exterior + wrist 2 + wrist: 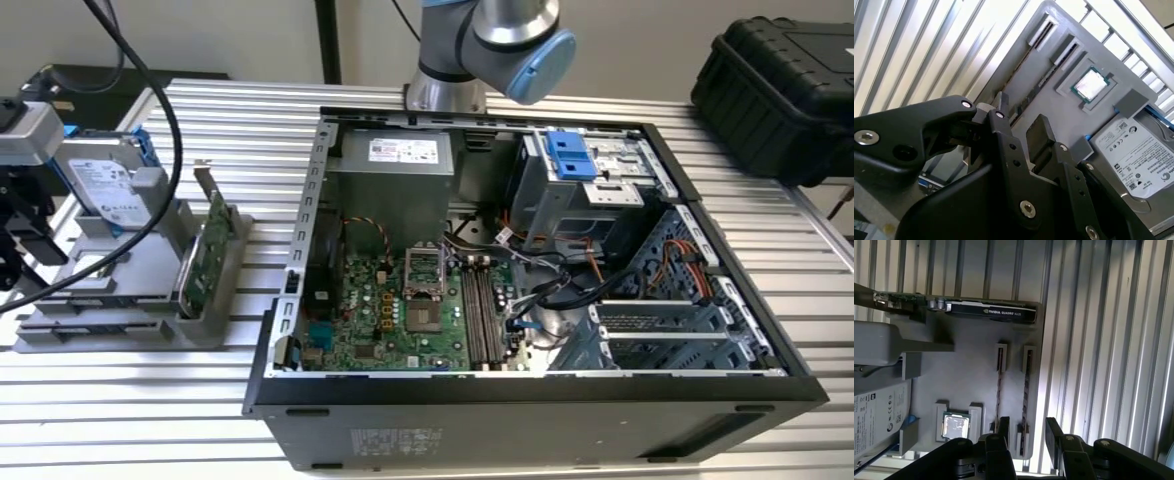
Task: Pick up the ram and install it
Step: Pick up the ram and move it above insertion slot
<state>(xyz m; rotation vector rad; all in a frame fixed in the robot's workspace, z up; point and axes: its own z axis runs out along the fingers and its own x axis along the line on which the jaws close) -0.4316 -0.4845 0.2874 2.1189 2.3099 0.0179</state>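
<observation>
End effector point(1029, 432) noted spread, its fingers set above the ram point(1026, 390) seated edgewise in the gray holder point(969, 375).

Drive point(110, 185) and card point(211, 250) stand in tray point(100, 335) beside case point(534, 420).

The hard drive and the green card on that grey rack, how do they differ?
The hard drive is a silver box with a white label, lying sloped on its broad face; the green card is a thin board standing on its edge. The hard drive has blue rails; the green card has a metal bracket. Both sit in the grey rack, outside the computer case.
</observation>
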